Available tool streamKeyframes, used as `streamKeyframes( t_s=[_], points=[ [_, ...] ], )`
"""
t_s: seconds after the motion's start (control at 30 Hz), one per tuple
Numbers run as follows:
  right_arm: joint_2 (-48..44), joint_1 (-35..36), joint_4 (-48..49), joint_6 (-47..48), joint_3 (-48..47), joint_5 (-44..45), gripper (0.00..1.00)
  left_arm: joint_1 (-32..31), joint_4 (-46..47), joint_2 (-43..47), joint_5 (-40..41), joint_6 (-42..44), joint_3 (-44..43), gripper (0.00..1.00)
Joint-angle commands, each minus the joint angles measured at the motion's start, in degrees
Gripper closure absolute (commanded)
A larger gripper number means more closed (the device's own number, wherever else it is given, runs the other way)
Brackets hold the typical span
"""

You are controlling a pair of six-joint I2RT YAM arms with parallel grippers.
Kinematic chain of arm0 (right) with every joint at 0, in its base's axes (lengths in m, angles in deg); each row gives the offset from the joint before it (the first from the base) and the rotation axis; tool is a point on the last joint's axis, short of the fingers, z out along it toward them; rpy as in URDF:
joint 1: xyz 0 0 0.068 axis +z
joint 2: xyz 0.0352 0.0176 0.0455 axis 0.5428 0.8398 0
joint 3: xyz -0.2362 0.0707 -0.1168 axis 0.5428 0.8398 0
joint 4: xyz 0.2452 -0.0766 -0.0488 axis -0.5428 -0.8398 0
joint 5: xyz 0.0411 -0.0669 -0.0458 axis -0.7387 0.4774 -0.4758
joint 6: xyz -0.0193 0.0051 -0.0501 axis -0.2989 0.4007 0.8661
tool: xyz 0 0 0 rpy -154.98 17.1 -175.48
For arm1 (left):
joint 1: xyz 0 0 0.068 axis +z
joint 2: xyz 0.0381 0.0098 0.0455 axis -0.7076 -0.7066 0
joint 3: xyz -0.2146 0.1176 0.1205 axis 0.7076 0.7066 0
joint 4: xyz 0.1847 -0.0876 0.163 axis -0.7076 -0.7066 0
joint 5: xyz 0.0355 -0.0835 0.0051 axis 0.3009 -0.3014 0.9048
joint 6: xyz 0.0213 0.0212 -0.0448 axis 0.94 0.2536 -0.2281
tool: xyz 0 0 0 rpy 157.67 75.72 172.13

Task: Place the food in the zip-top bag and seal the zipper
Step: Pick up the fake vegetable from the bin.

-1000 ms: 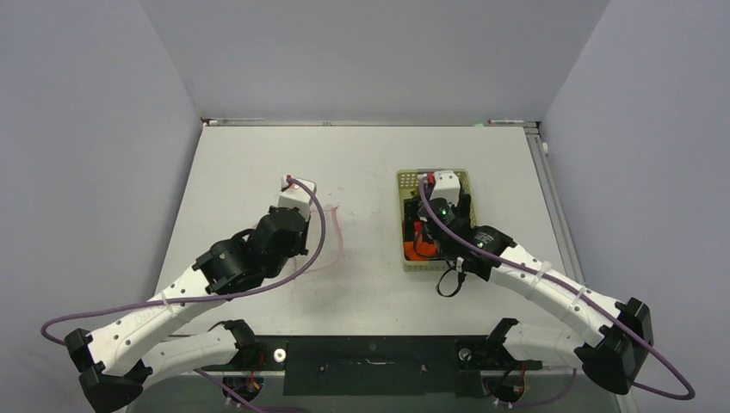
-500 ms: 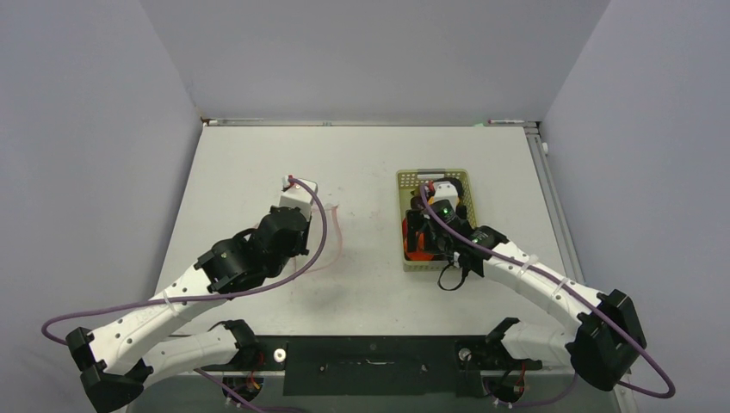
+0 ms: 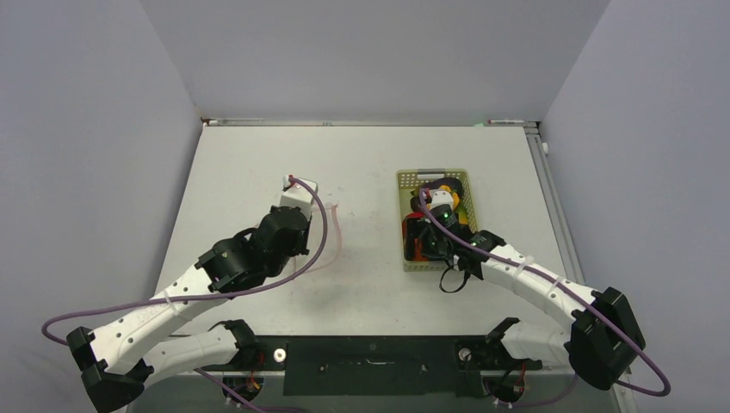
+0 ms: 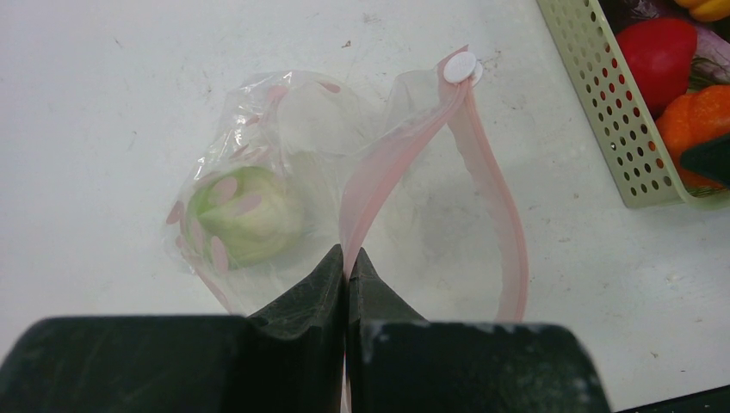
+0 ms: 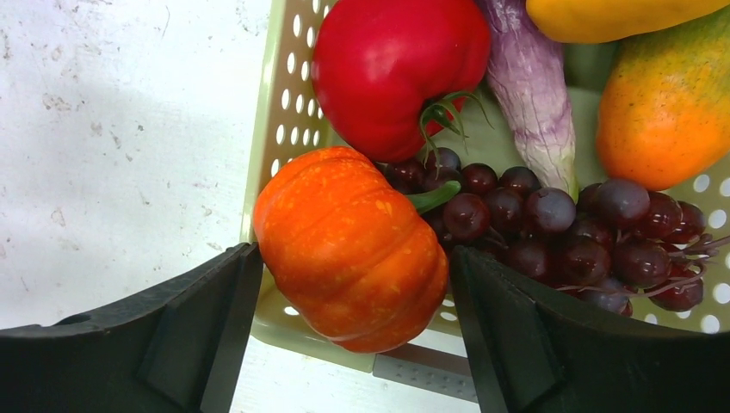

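Observation:
The clear zip-top bag lies on the table with a green cabbage inside. My left gripper is shut on the pink zipper strip, holding the mouth up and open. My right gripper is open inside the near end of the basket, one finger on each side of an orange fruit, with hardly any gap on either side. A red tomato, a purple eggplant, dark grapes, a yellow pepper and a mango lie beyond it.
The pale yellow-green mesh basket stands right of centre; its perforated wall is just left of the orange fruit. The bag lies left of the basket. The basket corner also shows in the left wrist view.
My right gripper has drawn back toward the near end of the basket, uncovering the yellow pepper at the far end. The left arm has not moved.

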Motion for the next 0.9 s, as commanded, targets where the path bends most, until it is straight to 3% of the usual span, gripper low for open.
streamKeyframes(
  t_s=[0.0, 0.37, 0.67, 0.87],
  points=[
    [-1.7, -0.3, 0.9, -0.4, 0.1, 0.1, 0.21, 0.3, 2.0, 0.0, -0.4, -0.2, -0.3, 1.00],
    [-4.0, 0.0, -1.6, -0.7, -1.4, 3.7, 0.59, 0.4, 2.0, -0.1, -0.6, -0.3, -0.4, 1.00],
    [-7.8, 2.5, -3.8, -0.5, -6.2, 5.2, 0.62, 0.4, 2.0, -0.3, -0.6, -0.4, -0.4, 1.00],
    [-9.4, 9.8, -2.0, -0.6, -9.8, 8.4, 0.62, 0.3, 2.0, -0.1, -0.6, -0.4, -0.3, 1.00]
  ],
)
